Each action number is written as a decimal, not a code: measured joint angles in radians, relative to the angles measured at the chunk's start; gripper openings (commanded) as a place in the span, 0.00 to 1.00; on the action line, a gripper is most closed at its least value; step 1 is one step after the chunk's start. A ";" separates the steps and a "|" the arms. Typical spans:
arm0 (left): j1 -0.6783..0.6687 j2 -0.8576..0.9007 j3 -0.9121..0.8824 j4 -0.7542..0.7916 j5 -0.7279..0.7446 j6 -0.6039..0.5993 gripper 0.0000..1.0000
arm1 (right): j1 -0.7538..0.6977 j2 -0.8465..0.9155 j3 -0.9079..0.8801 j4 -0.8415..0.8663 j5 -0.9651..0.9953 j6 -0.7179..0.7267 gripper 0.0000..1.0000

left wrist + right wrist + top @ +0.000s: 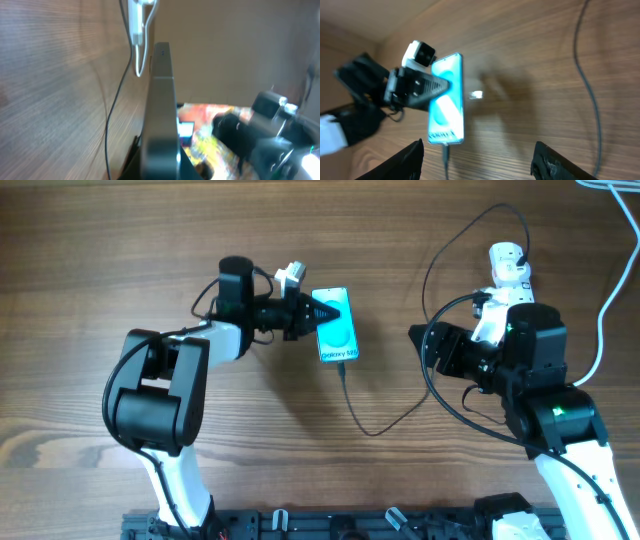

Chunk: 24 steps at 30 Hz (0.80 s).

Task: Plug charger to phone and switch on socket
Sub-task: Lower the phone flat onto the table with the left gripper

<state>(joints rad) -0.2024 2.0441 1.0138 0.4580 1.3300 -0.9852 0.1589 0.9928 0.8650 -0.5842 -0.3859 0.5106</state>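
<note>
The phone (338, 335) is held above the table with its cyan screen up; it also shows in the right wrist view (447, 107) and edge-on in the left wrist view (161, 100). My left gripper (322, 311) is shut on the phone's upper left edge. The charger (372, 428), a thin black cable, sits with its plug in the phone's bottom end (445, 150) and runs right toward the socket (508, 268). The socket, a white power strip, is partly hidden by my right arm. My right gripper (482, 162) is wide open and empty, hovering right of the phone.
A thicker white lead (608, 300) curves along the table's right edge from the top corner. The black cable loops around the right arm's gripper end. The white strip also shows far off in the left wrist view (135, 22).
</note>
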 measured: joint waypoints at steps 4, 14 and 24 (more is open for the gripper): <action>-0.004 0.000 0.109 -0.319 -0.146 0.044 0.04 | 0.000 0.000 0.000 -0.024 0.047 -0.019 0.72; -0.080 0.000 0.366 -1.059 -0.369 0.650 0.04 | 0.000 0.000 0.000 -0.066 0.122 -0.026 0.72; -0.069 0.006 0.366 -1.062 -0.509 1.007 0.04 | 0.000 0.001 0.000 -0.072 0.133 -0.026 0.72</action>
<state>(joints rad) -0.2718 2.0502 1.3796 -0.6044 0.8211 0.0216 0.1589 0.9936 0.8650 -0.6559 -0.2527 0.4843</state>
